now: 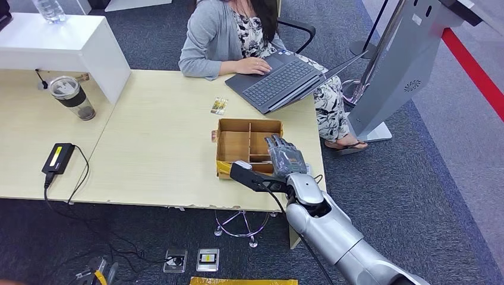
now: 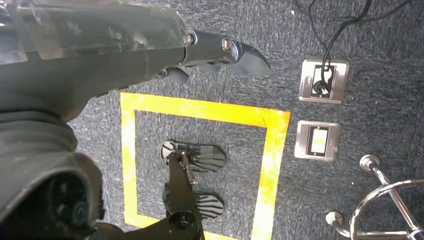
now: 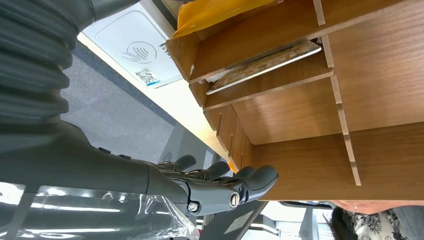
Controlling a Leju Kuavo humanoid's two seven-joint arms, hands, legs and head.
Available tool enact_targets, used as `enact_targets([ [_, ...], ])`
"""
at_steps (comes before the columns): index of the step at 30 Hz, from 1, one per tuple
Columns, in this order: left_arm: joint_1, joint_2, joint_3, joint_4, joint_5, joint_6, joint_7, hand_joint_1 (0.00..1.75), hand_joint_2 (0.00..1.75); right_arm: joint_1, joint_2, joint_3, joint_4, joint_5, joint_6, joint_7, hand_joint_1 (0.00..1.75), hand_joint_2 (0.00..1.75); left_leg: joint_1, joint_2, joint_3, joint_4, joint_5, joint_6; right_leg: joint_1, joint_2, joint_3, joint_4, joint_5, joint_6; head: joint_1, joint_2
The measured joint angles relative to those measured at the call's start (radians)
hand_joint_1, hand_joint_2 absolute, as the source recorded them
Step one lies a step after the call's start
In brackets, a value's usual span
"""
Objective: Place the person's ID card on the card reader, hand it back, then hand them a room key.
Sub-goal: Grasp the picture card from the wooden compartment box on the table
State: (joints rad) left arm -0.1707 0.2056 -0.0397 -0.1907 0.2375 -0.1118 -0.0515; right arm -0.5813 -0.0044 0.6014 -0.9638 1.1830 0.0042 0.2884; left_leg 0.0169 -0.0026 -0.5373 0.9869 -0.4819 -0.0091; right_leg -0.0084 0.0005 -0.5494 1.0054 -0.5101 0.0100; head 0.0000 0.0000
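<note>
One right hand (image 1: 284, 155) hovers, fingers extended, over the wooden box (image 1: 235, 141).

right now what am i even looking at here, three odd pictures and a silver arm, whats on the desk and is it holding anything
This is a humanoid robot at a desk. The head view looks down from its body; the other two come from cameras at its wrists. Its right robot hand reaches over a wooden divider box and holds nothing; the right wrist view shows a card lying in one slot. The left robot hand hangs over the floor, with nothing in it. Also on the desk: a small card, a tumbler, a black device. A person types on a laptop.
</note>
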Motion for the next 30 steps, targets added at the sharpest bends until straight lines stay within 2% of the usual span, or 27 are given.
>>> enact_targets([
  [3,0.001,0.000,0.000,0.000,0.001,0.000,0.000,0.00,0.00,0.000,0.000,0.004,0.004,-0.005,0.000,-0.001,0.00,1.75,0.000,0.000,0.000,0.000,0.000,0.000,0.000,0.000,0.000,0.000,0.000,0.000,0.000,0.000],
  [4,0.001,0.000,0.000,0.000,0.001,0.000,0.001,0.00,0.00,0.000,0.000,0.006,0.005,-0.006,0.001,-0.001,0.10,1.75,0.000,0.000,0.000,0.000,0.000,0.000,0.000,0.000,0.000,0.000,0.000,0.000,0.000,0.000],
  [7,0.001,0.000,0.000,0.000,0.001,0.000,0.002,0.00,0.00,0.000,0.000,0.012,0.005,-0.009,0.004,-0.001,1.27,1.75,0.000,0.000,0.000,0.000,0.000,0.000,0.000,0.000,0.000,0.000,0.000,0.000,0.000,0.000],
  [8,0.001,0.000,0.000,0.000,0.001,0.000,0.003,0.00,0.00,0.000,0.000,0.013,0.005,-0.010,0.005,-0.001,1.60,1.75,0.000,0.000,0.000,0.000,0.000,0.000,0.000,0.000,0.000,0.000,0.000,0.000,0.000,0.000],
  [10,0.001,0.000,0.000,0.000,0.001,0.000,0.004,0.00,0.00,0.000,0.000,0.015,0.005,-0.014,0.005,-0.001,1.71,1.75,0.000,0.000,0.000,0.000,0.000,0.000,0.000,0.000,0.000,0.000,0.000,0.000,0.000,0.000],
  [12,0.001,0.000,0.000,0.000,0.001,0.000,0.004,0.00,0.00,0.000,0.000,0.018,0.005,-0.017,0.005,-0.003,1.35,1.75,0.000,0.000,0.000,0.000,0.000,0.000,0.000,0.000,0.000,0.000,0.000,0.000,0.000,0.000],
  [13,0.001,0.000,0.000,0.000,0.001,0.000,0.004,0.00,0.00,0.000,0.000,0.020,0.005,-0.018,0.005,-0.003,1.03,1.75,0.000,0.000,0.000,0.000,0.000,0.000,0.000,0.000,0.000,0.000,0.000,0.000,0.000,0.000],
  [14,0.001,0.000,0.000,0.000,0.001,0.000,0.004,0.00,0.00,0.000,-0.001,0.021,0.005,-0.020,0.006,-0.004,0.59,1.75,0.000,0.000,0.000,0.000,0.000,0.000,0.000,0.000,0.000,0.000,0.000,0.000,0.000,0.000],
  [16,0.001,0.000,0.000,0.000,0.001,0.000,0.004,0.00,0.00,0.000,-0.001,0.024,0.005,-0.022,0.006,-0.004,0.11,1.75,0.000,0.000,0.000,0.000,0.000,0.000,0.000,0.000,0.000,0.000,0.000,0.000,0.000,0.000],
  [17,0.002,0.000,0.000,0.000,0.001,0.000,0.004,0.00,0.00,0.000,-0.001,0.025,0.005,-0.023,0.006,-0.004,0.00,1.75,0.000,0.000,0.000,0.000,0.000,0.000,0.000,0.000,0.000,0.000,0.000,0.000,0.000,0.000],
  [28,0.003,0.000,-0.001,0.000,0.002,-0.008,0.004,0.00,0.00,0.001,-0.003,0.039,0.004,-0.024,0.011,0.003,0.00,1.75,0.000,0.000,0.000,0.000,0.000,0.000,0.000,0.000,0.000,0.000,0.000,0.000,0.000,0.000],
  [30,0.003,0.000,-0.001,0.000,0.002,-0.009,0.004,0.00,0.00,0.001,-0.003,0.040,0.004,-0.023,0.011,0.003,0.88,1.75,0.000,0.000,0.000,0.000,0.000,0.000,0.000,0.000,0.000,0.000,0.000,0.000,0.000,0.000],
])
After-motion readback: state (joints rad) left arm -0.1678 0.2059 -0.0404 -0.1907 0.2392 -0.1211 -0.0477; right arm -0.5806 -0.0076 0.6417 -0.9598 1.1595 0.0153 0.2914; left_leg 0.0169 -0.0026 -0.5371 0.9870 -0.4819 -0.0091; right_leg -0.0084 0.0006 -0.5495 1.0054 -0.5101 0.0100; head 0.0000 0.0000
